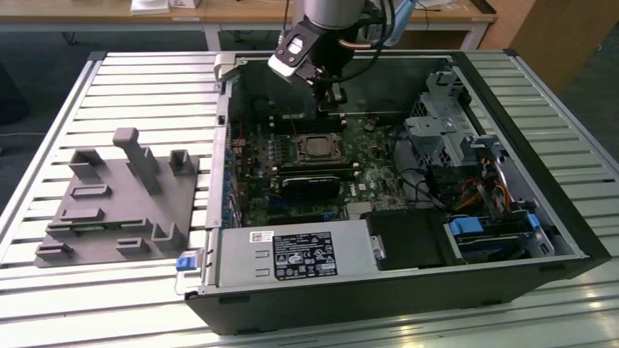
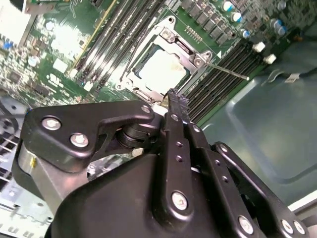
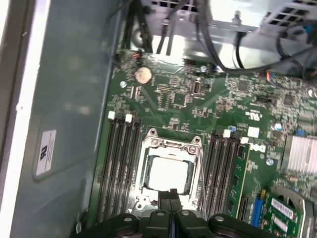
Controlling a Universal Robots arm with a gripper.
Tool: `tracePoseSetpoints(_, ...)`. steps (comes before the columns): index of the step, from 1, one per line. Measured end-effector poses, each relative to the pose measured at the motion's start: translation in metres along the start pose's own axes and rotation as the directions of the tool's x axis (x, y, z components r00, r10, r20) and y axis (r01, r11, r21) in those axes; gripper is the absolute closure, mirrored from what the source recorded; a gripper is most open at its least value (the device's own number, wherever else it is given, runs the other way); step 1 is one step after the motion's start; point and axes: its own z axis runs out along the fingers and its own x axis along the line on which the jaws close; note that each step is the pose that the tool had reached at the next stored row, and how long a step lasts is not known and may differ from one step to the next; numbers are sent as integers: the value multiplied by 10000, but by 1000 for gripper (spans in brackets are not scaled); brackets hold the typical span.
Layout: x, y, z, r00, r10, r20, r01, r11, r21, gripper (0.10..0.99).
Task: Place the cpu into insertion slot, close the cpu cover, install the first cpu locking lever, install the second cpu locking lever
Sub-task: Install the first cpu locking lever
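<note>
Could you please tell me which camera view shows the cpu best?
The first wrist view: it looks almost straight down on the cpu, its pale top seen nearly whole. The second wrist view shows it slanted, beyond the claw. The exterior view shows it small inside the case.

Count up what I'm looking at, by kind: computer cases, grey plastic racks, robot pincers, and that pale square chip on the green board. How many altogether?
Computer case: 1
Grey rack: 1
Pincer: 1
Pale square cpu: 1
Total: 4
</note>
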Motion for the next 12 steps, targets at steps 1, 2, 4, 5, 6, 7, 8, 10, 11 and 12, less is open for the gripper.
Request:
tracePoseSetpoints(1, 0, 0, 0, 9999, -166, -1, 166, 9999, 6, 980)
tracePoseSetpoints(2, 0, 0, 1, 9995, -325, -3, 325, 9995, 11, 980)
tracePoseSetpoints(4, 0, 0, 1, 9980, -629, -6, 629, 9980, 22, 980)
tracePoseSetpoints(5, 0, 0, 0, 9970, -778, -7, 778, 9970, 29, 980)
tracePoseSetpoints(6, 0, 0, 1, 9958, -916, -8, 916, 9958, 33, 980)
tracePoseSetpoints(7, 0, 0, 1, 9945, -1049, -9, 1049, 9945, 38, 980)
tracePoseSetpoints(8, 0, 0, 0, 9930, -1181, -11, 1181, 9930, 43, 980)
tracePoseSetpoints(10, 0, 0, 1, 9897, -1432, -15, 1432, 9897, 51, 980)
tracePoseSetpoints(11, 0, 0, 1, 9879, -1553, -16, 1553, 9878, 56, 980)
tracePoseSetpoints(12, 0, 0, 1, 9859, -1674, -17, 1674, 9859, 60, 980)
